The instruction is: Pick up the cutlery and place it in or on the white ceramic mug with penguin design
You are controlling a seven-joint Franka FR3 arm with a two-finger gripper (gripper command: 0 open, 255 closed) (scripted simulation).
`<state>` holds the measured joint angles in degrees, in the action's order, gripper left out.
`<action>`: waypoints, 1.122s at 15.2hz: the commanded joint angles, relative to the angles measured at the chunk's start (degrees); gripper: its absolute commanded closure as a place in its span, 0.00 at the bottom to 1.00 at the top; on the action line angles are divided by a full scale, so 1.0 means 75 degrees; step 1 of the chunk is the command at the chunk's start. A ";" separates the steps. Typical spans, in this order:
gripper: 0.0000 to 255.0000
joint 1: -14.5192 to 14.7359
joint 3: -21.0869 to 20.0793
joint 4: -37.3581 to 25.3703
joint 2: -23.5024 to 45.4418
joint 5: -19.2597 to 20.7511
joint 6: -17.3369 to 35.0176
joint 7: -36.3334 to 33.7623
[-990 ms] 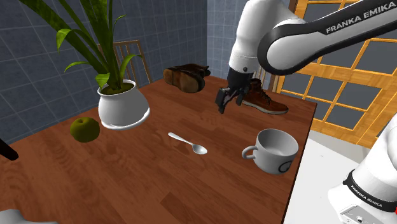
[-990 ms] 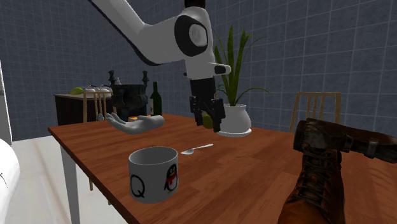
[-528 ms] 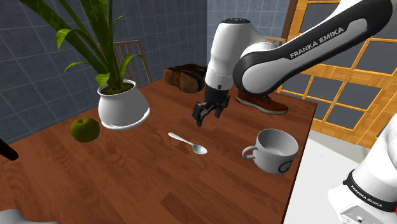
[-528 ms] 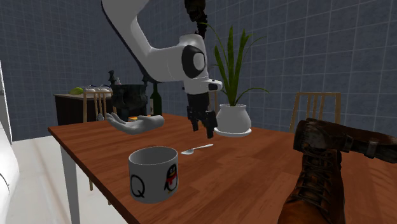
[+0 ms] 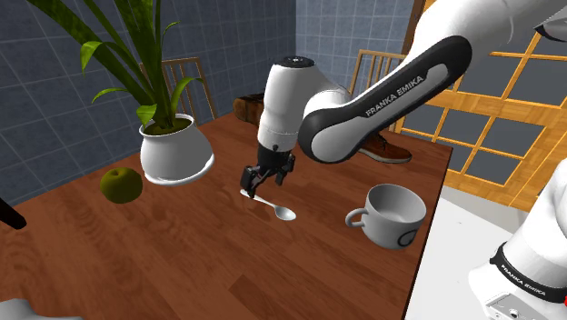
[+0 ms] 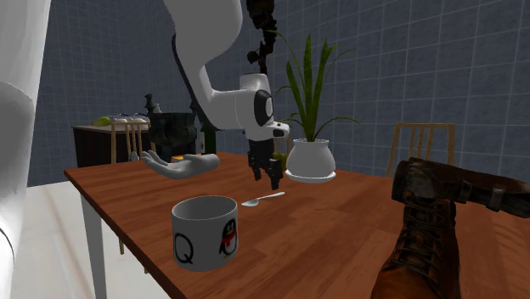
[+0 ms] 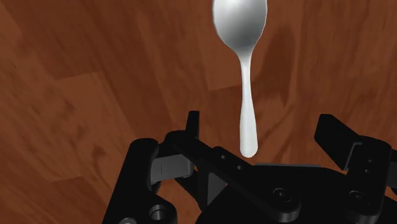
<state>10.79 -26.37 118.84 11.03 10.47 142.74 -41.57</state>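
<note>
Claw (image 7: 260,122) hangs spread over the spoon (image 7: 247,95) handle; I judge it light, stiff, slippery, best pinched mid-handle.

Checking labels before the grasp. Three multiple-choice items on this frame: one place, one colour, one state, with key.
1. Where does the claw hang? A over the mug; B over the spoon's handle end; C over the boots.
2. What colour is the fruit beside the plant pot? A red; B orange; C green.
3. How are the claw's fingers? A apart, handle untouched between them; B shut on the spoon; C shut on nothing.
Key: 1 B, shoulder view puts it just above the handle. 2 C, plainly green. 3 A, wrist view shows gaps either side of the handle.
</note>
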 commanded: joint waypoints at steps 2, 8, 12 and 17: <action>0.00 0.0093 0.0074 -0.0115 0.0345 0.0257 0.0212 -0.0181; 0.00 0.0215 0.0217 -0.0179 0.0764 0.0581 0.0521 -0.0399; 0.00 0.0215 0.0217 -0.0180 0.0764 0.0581 0.0521 -0.0399; 1.00 0.0215 0.0217 -0.0180 0.0764 0.0581 0.0520 -0.0399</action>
<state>12.40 -24.74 117.49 16.76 14.83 146.64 -44.56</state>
